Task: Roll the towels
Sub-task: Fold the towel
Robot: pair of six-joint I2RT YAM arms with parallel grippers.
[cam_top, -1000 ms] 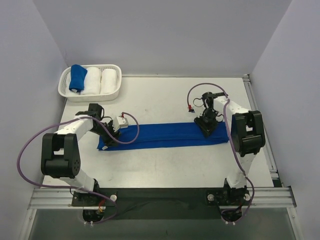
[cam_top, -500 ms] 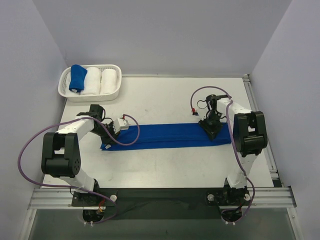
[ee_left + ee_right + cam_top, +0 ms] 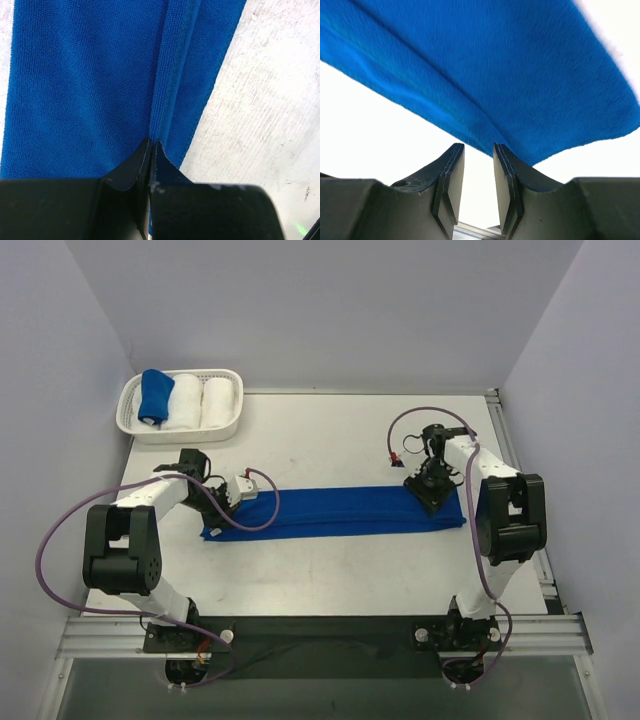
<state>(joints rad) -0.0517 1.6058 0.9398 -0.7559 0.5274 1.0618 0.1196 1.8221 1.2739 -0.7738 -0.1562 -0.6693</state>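
Note:
One long blue towel [image 3: 340, 512] lies flat across the middle of the white table [image 3: 320, 440] as a narrow strip. At its left end my left gripper [image 3: 218, 510] is down on the cloth. In the left wrist view its jaws [image 3: 152, 144] are shut, pinching a raised fold of the towel [image 3: 90, 80]. My right gripper [image 3: 432, 490] sits over the towel's right end. Its jaws [image 3: 478, 147] stand a little apart with bare table showing between them, and the towel's [image 3: 520, 65] edge lies just past the tips. A rolled blue towel [image 3: 155, 395] rests in the basket.
A white basket [image 3: 180, 430] at the back left holds two white towel rolls [image 3: 185, 400] beside the blue one. Purple cables loop off both arms. A metal rail [image 3: 520, 490] runs along the table's right edge, and pale walls close in the sides and back.
My left gripper has closed on the towel's left end. The right gripper slid to the right along the strip, and the whole towel shifted slightly right with it.

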